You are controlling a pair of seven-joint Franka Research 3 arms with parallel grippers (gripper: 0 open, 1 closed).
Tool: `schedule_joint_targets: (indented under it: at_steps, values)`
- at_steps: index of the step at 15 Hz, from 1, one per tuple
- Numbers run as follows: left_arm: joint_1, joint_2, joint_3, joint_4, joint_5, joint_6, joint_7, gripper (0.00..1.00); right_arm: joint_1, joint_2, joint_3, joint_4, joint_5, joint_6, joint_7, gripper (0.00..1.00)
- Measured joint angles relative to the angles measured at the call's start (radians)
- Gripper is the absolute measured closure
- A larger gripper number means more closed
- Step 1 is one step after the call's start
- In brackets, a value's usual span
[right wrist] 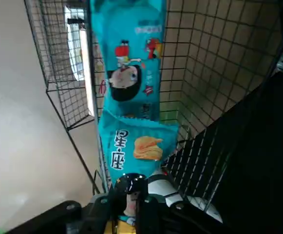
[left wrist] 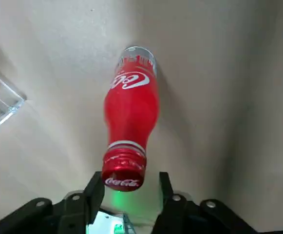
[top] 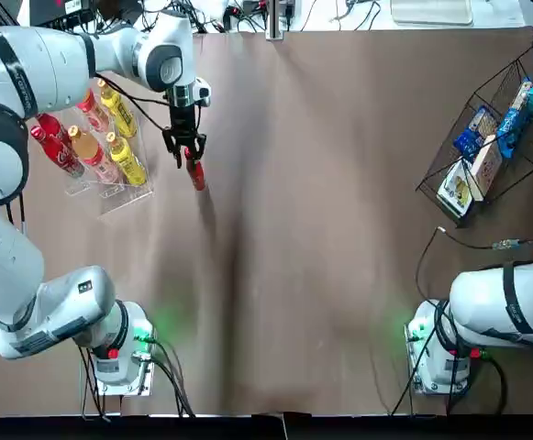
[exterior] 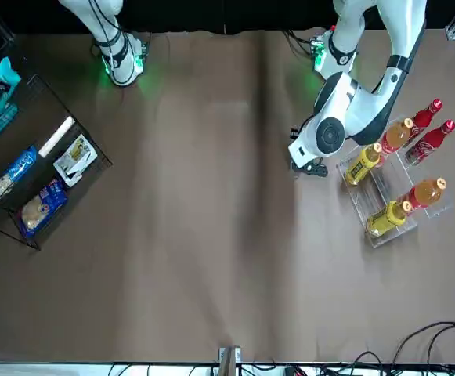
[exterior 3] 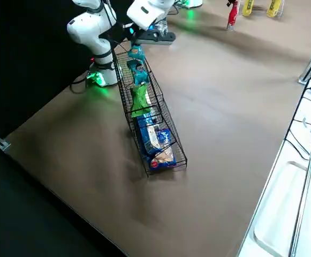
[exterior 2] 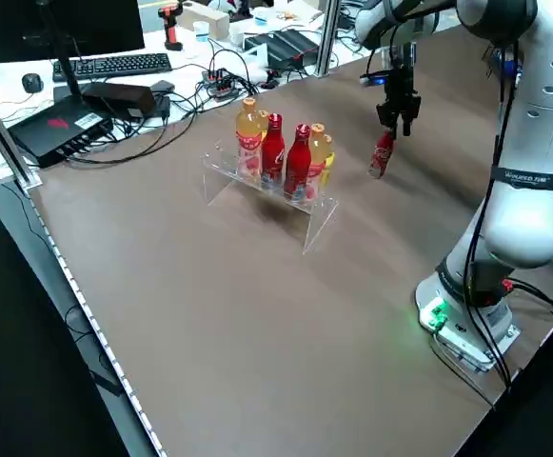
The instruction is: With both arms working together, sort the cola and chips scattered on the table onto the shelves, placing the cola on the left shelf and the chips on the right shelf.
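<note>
My left gripper (top: 185,147) is closing around the cap of a red cola bottle (top: 195,174), which stands upright on the table (top: 321,257), right of the clear left shelf (top: 124,197). The left wrist view shows the cap (left wrist: 124,175) between the fingers. Two more cola bottles (top: 50,126) (top: 61,158) stand on that shelf. My right gripper (right wrist: 129,195) reaches into the black wire right shelf (exterior 3: 160,123), shut on the edge of a teal chips packet (right wrist: 131,148). A second teal packet (right wrist: 131,58) lies beyond it, and a green packet (exterior 3: 139,99) is lower in the basket.
Orange-capped bottles (top: 90,147) and yellow-labelled bottles (top: 128,160) share the clear shelf. Blue-and-white boxes and bags (top: 472,160) fill the basket's lower end. A cable (top: 486,245) lies on the table near the right arm's base. A keyboard and wires sit beyond the table's far edge.
</note>
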Motion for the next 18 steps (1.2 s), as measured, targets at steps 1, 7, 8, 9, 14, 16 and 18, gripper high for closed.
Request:
schedule_joint_targets:
  at_steps: [1, 7, 8, 9, 14, 16, 18]
  values:
    - [0.0, 0.0, 0.0, 0.0, 0.003, 0.0, -0.001, 0.48, -0.003, 0.0, 0.001, -0.006, 0.0, -0.004, -0.005, 0.84]
    - [0.0, 0.009, 0.002, 0.003, 0.038, 0.001, -0.004, 0.54, 0.009, 0.0, 0.024, -0.063, -0.001, -0.022, -0.013, 0.84]
    - [0.0, 0.011, 0.002, 0.006, 0.04, 0.001, -0.006, 0.54, 0.009, 0.0, 0.024, -0.064, -0.003, -0.022, -0.015, 0.84]
    - [0.0, 0.013, 0.002, 0.009, 0.042, 0.002, -0.007, 0.54, 0.009, 0.0, 0.024, -0.064, -0.005, -0.022, -0.017, 0.84]
    - [0.0, 0.021, 0.002, 0.017, 0.043, 0.004, -0.008, 0.54, 0.009, 0.0, 0.023, -0.064, -0.035, 0.003, -0.018, 0.84]
    - [-0.001, 0.027, 0.002, 0.021, 0.043, 0.005, -0.015, 0.55, 0.008, 0.0, 0.022, -0.063, -0.047, 0.018, -0.018, 0.84]
    - [-0.007, 0.032, 0.002, 0.023, 0.043, 0.005, -0.023, 0.57, 0.008, 0.0, 0.021, -0.061, -0.05, 0.026, -0.018, 0.84]
